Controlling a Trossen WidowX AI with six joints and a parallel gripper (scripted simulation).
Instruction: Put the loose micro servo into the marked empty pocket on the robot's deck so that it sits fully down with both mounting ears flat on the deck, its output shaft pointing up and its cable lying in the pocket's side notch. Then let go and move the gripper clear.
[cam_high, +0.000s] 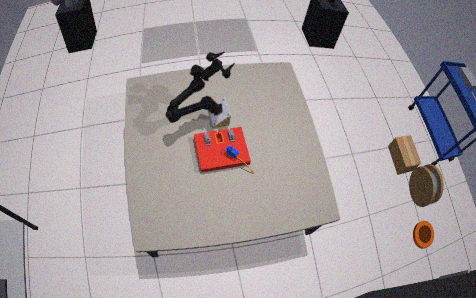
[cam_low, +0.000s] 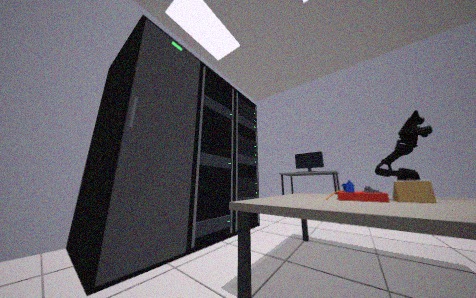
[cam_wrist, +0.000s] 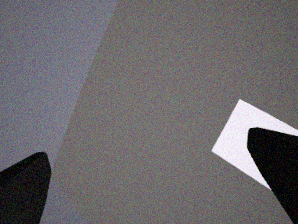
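The blue micro servo (cam_high: 232, 151) (cam_low: 348, 186) lies loose on the red deck (cam_high: 214, 157) (cam_low: 367, 197), near its right edge, with its orange cable (cam_high: 245, 165) trailing off the deck's front right corner. The marked empty pocket (cam_high: 219, 137) sits at the deck's back edge between two grey seated servos (cam_high: 207, 139) (cam_high: 231, 135). My gripper (cam_high: 222, 61) (cam_low: 425, 126) (cam_wrist: 150, 151) is open and empty, raised high above the table's back edge and pointing up. The wrist view shows only ceiling and wall between the two black fingertips.
The arm's tan base block (cam_high: 220, 116) (cam_low: 414, 192) stands just behind the deck on the table (cam_high: 280, 200) (cam_low: 300, 205). A big black server rack (cam_low: 165, 160) stands at the left. A blue cart (cam_high: 445, 115), a box (cam_high: 404, 154) and spools stand on the floor at the right.
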